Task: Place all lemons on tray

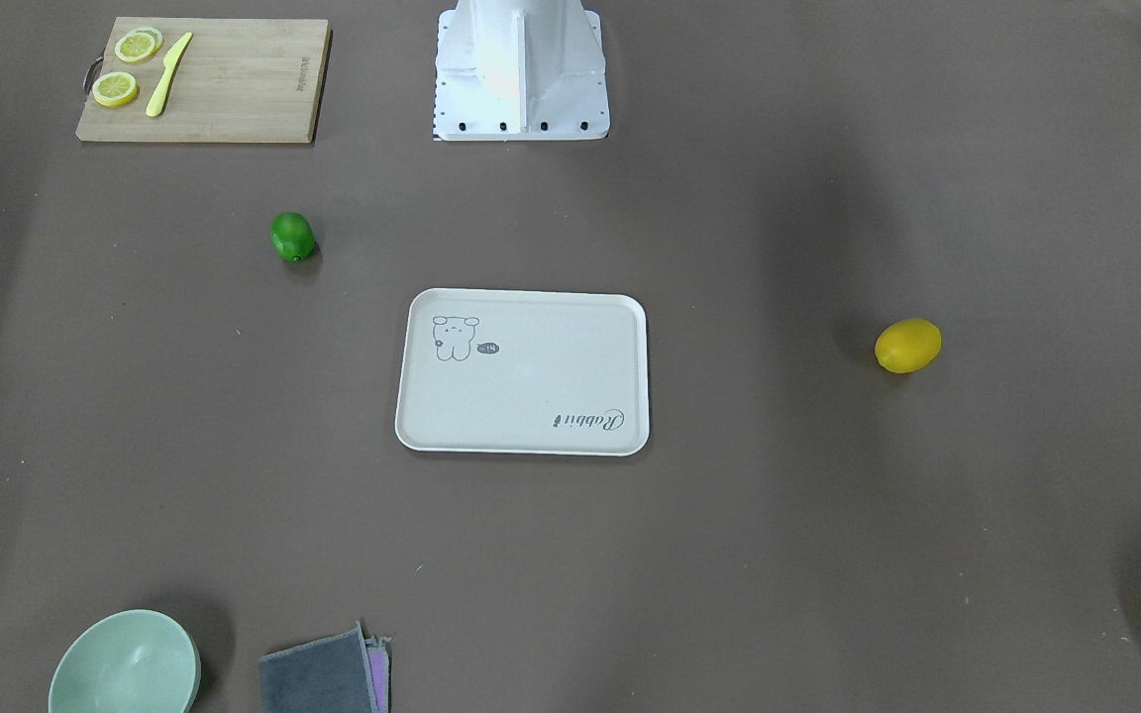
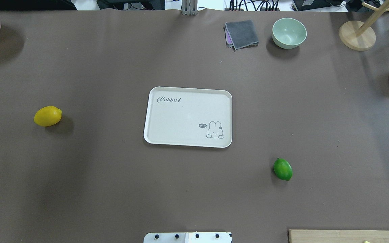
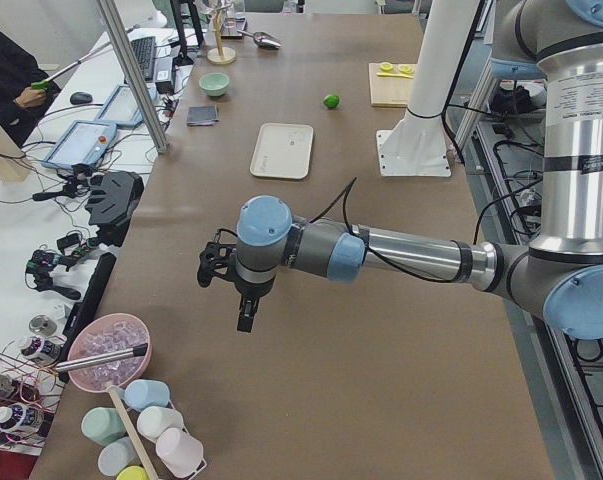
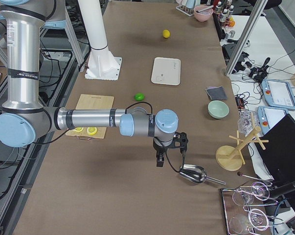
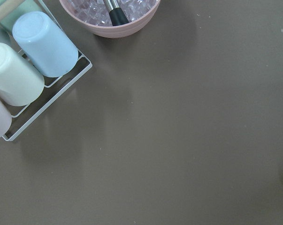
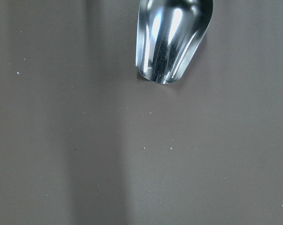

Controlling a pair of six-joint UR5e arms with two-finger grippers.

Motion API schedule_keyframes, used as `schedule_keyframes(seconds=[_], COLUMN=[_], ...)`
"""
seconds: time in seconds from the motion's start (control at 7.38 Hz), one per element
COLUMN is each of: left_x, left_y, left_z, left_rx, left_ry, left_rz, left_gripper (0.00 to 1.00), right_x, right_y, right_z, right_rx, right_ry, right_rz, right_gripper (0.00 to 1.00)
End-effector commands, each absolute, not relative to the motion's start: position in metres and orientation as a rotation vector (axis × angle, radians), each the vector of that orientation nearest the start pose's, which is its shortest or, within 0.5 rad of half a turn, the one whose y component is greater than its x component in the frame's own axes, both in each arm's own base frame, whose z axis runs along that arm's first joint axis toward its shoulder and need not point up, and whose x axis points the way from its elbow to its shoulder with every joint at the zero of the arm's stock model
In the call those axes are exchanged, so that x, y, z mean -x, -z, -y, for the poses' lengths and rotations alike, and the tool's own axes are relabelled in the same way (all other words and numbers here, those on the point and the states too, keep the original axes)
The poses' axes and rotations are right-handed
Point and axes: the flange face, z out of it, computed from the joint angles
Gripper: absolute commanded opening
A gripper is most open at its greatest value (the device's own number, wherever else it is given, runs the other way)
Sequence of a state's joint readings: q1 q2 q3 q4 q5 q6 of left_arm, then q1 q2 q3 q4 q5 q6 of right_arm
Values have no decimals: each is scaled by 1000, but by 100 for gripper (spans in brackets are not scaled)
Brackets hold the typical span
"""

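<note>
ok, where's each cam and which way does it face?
Front: opposite robot, faces it; base, tray.
Overhead: behind robot, looks down; base edge.
Left: left end; left claw near.
Right: right end; right claw by scoop.
Left wrist: down on cups; no claw.
Right wrist: down on scoop; no claw.
Shared: exteriors all show tray, green lemon.

A cutting board (image 1: pixel 234 84) bears slices (image 1: pixel 116 89) and knife (image 1: pixel 167 74); green bowl (image 1: pixel 125 665) sits beside grey cloth (image 1: pixel 318 673).

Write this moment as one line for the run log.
placed: none; tray: empty; yellow lemon: table, left of tray; green lemon: table, right of tray; left hand: away from lemons; right hand: near scoop
</note>
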State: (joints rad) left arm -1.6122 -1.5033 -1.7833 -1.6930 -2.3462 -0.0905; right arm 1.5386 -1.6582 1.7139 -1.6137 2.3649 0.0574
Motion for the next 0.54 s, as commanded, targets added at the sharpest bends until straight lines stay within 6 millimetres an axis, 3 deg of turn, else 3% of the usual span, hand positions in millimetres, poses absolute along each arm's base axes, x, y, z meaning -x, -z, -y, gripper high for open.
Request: schedule_keyframes(seconds=[0.0,0.14,0.41], left_x=[82,80,65], left_y=[-564,-553,-534], left_z=[474,476,482], left_rx=[-250,-269,-392], left_ry=[13,-2,-101], left_rz=[-783,-817,-867], left_gripper=[98,98,98], right_x=[-48,-46,-43], right_y=[-630,-624,-591], right_z=[458,459,484], right_rx=[18,10,-45], right_ry=[-17,-16,7], right_rz=[793,810,839], right_gripper=[100,100,100])
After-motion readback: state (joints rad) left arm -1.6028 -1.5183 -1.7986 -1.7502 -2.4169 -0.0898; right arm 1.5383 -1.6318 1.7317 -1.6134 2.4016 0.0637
